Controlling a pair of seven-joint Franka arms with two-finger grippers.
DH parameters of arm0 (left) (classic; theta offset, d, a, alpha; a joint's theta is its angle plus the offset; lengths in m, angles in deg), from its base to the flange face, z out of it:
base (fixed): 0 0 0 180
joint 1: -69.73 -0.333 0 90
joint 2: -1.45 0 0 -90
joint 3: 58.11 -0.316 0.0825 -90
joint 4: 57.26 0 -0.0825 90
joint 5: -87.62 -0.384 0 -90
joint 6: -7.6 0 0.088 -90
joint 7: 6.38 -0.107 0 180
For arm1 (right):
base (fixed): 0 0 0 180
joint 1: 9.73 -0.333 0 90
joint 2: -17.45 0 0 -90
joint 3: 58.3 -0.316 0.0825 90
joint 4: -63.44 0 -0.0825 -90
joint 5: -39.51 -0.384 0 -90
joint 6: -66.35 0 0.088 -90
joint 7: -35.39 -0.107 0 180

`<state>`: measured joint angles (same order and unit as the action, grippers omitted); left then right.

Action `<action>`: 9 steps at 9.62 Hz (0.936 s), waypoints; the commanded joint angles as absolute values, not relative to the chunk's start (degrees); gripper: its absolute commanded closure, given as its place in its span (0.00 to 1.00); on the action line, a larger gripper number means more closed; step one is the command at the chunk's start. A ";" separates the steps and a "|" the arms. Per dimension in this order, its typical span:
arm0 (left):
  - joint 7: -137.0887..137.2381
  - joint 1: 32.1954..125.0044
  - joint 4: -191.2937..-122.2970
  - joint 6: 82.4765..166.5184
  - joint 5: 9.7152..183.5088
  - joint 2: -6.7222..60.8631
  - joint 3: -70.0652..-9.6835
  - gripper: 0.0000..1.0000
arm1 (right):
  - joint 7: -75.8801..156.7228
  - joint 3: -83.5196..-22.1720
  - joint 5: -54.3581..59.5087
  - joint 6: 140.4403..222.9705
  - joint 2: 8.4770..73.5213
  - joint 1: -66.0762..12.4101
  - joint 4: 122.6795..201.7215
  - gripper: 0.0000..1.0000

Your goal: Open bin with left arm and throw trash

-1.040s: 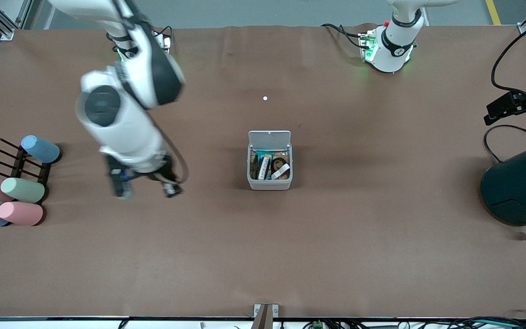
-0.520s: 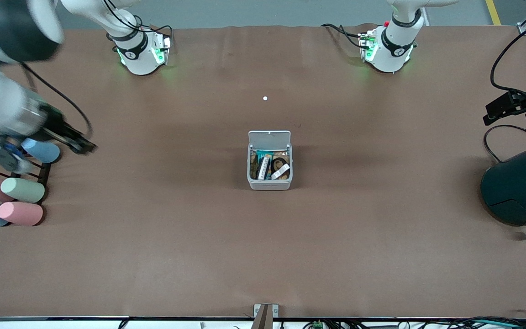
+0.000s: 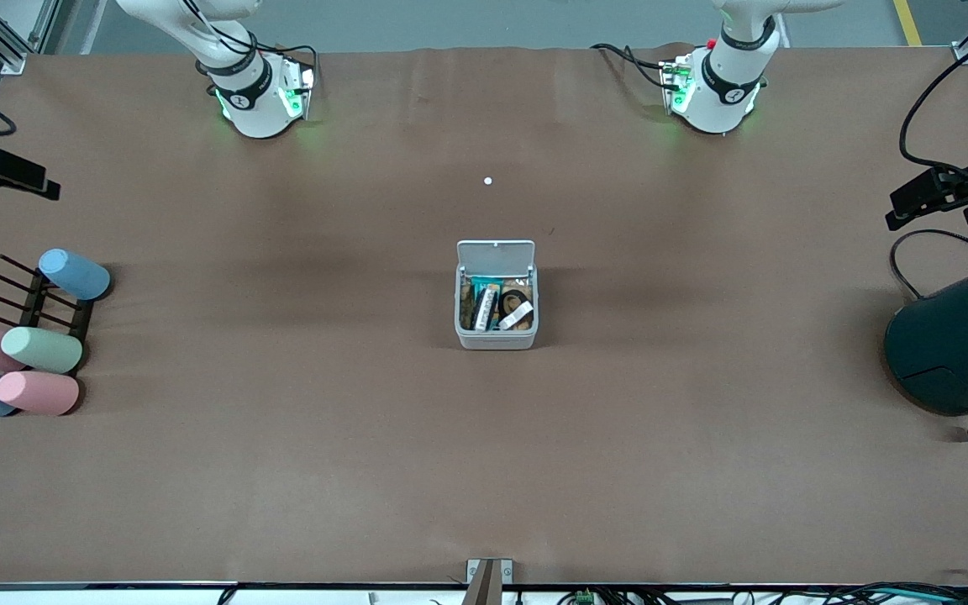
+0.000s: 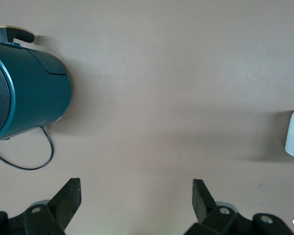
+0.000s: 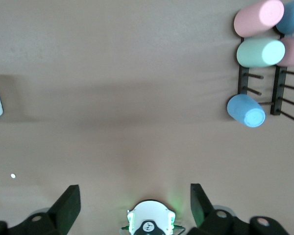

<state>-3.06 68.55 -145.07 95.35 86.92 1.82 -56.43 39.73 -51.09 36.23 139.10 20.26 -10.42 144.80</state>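
While the bin [image 3: 497,296] sat lid-up holding the trash [image 3: 498,307], both grippers, left [image 4: 134,198] and right [image 5: 133,200], hung well apart from it, jaws spread.

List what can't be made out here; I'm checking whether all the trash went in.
- Trash in the open bin: front view, too small to count; bin walls hide its lower parts.
- Bin, both wrist views: only a white corner, cut by the edge.
- Left gripper and right gripper, both open: front view's side edges partly cut them.
- Teal cylinder: cut by front view's edge.
- White speck: too small to identify.
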 commanded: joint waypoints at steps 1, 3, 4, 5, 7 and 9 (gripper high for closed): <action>-2.95 68.50 -143.92 94.87 87.44 2.06 -56.44 0.00 | 41.10 -52.58 37.13 139.03 19.38 -11.05 143.69 0.00; -2.95 68.41 -143.92 94.87 87.27 2.06 -56.53 0.00 | 41.45 -52.67 39.58 139.12 19.03 -13.24 143.86 0.00; -2.95 68.32 -143.92 94.87 87.27 2.06 -56.62 0.00 | 41.80 -52.67 42.21 139.73 17.55 -14.73 145.69 0.00; -2.86 68.41 -143.83 94.87 87.36 2.06 -56.62 0.00 | 41.72 -52.67 43.36 140.61 17.36 -15.61 146.06 0.00; -2.86 68.32 -143.92 94.87 87.27 2.06 -56.62 0.00 | 41.11 -52.58 42.50 141.58 17.71 -15.45 145.53 0.00; -3.55 68.41 -143.83 94.87 87.01 2.15 -56.62 0.00 | 41.01 -52.50 39.53 141.85 17.89 -15.10 145.27 0.00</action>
